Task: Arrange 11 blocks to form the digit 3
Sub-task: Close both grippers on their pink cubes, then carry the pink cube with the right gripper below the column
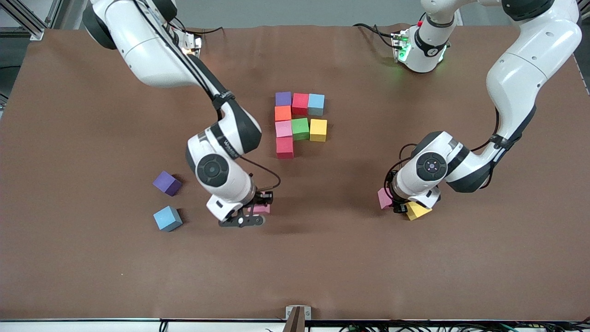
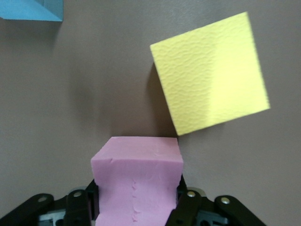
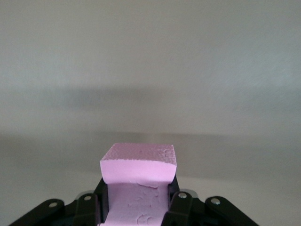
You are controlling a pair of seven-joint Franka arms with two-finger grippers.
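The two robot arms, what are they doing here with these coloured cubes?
They are building a figure from foam blocks. Eight blocks already sit tightly together at the table's middle. The right gripper is shut on a pink block, well above the table. The left gripper grips another pink block beside a loose yellow block. A purple block and a light blue block wait toward the right arm's end.

Front camera high, facing robots; wrist cameras close over table.
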